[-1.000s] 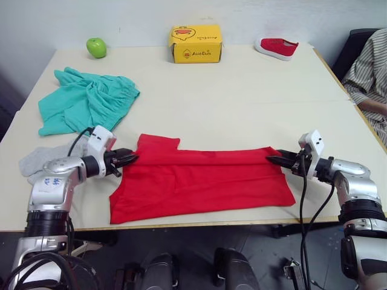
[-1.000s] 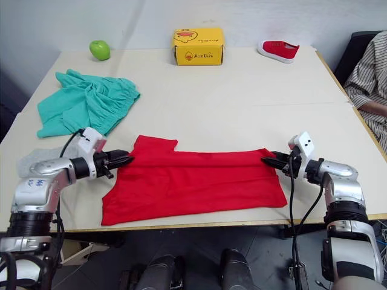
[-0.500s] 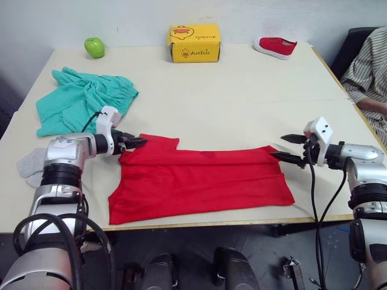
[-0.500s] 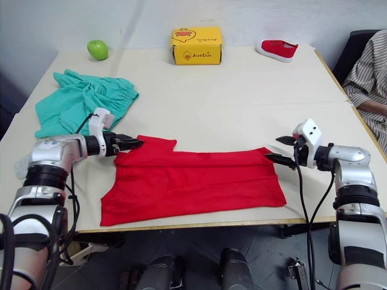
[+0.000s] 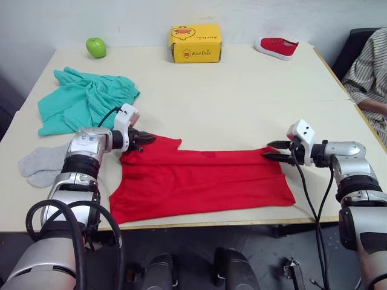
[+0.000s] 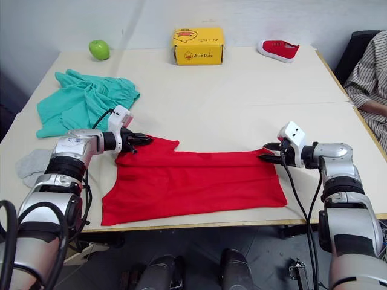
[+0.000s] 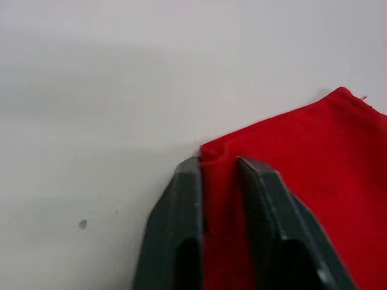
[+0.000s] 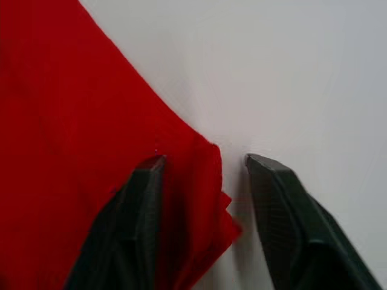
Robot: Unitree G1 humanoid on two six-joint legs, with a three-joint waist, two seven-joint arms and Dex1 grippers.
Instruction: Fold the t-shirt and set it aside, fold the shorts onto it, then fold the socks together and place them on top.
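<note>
Both hands are working the limp, light t-shirt (image 5: 199, 181) at its far corners: left hand (image 5: 147, 139) clenched on cloth, right hand (image 5: 266, 150) spread around its corner.

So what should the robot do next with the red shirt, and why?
Probably close the right gripper on the t-shirt. Its fingers are open around the shirt's corner, while the left gripper already looks pinched on the opposite corner. With both corners held, it could lift and fold the shirt.
</note>
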